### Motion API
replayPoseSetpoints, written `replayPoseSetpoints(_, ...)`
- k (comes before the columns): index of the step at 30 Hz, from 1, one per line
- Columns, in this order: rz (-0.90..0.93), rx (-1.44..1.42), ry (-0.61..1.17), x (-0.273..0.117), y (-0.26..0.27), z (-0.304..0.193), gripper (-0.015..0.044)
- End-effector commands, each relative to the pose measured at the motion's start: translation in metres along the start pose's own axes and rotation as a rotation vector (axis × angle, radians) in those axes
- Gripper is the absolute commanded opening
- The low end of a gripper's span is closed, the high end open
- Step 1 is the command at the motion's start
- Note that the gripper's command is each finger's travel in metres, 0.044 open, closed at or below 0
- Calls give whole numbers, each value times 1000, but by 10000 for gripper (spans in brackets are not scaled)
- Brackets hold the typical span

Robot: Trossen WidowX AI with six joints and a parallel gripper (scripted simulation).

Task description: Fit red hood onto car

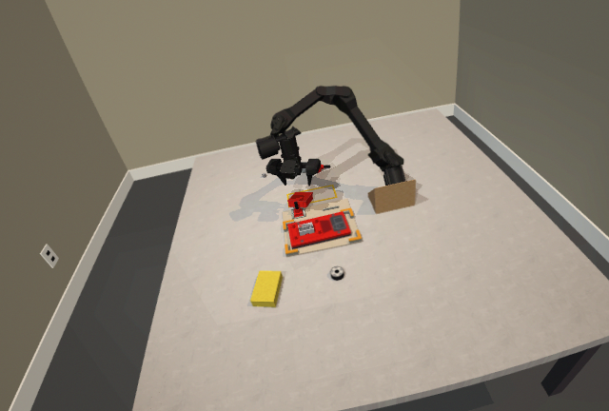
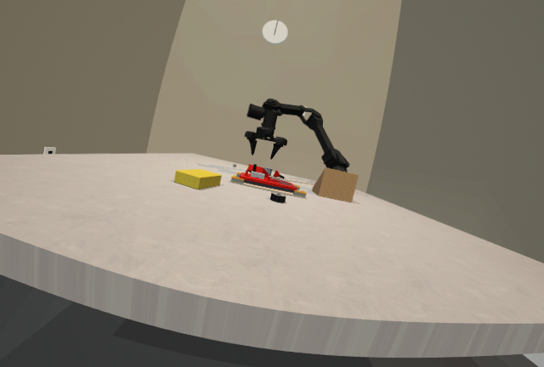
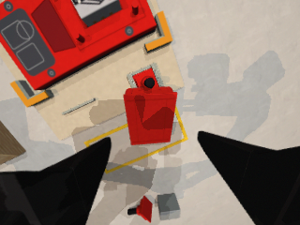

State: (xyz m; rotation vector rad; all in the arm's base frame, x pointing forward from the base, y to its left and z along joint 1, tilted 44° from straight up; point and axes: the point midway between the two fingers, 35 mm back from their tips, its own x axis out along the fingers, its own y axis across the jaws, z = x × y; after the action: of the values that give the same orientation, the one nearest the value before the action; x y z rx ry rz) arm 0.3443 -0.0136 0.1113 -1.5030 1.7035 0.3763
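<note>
The red hood [image 1: 301, 198] [image 3: 151, 119] lies beside the jig, partly over a yellow outline. The red chassis [image 1: 321, 236] [image 2: 280, 183] [image 3: 66, 61] sits in the jig [image 1: 322, 247] [image 3: 112, 75]. Its engine block [image 1: 305, 227] [image 3: 100, 16] is in the deck, and short pegs show around it. My gripper [image 1: 297, 184] [image 2: 262, 155] [image 3: 156, 138] is wide open and empty, above the table. In the wrist view the hood is ahead of and between the fingertips, lower down. The hood's corner holes cannot be made out.
A small red part with a black knob [image 3: 149, 82] is at the hood's jig-side end. A red piece [image 3: 146, 208] and a grey block [image 3: 169, 206] lie behind the hood. A yellow block [image 1: 265, 288] [image 2: 197, 178], a wheel [image 1: 337, 273] [image 2: 277, 198] and a brown block [image 1: 395, 196] [image 2: 337, 185] stand around.
</note>
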Motion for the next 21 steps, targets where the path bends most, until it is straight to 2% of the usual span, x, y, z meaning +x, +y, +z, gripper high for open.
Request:
replayPoseSetpoints(1, -2, -13, 2, 1, 0, 0, 440)
replayPoseSetpoints(21, -2, -13, 2, 12, -1, 1, 440)
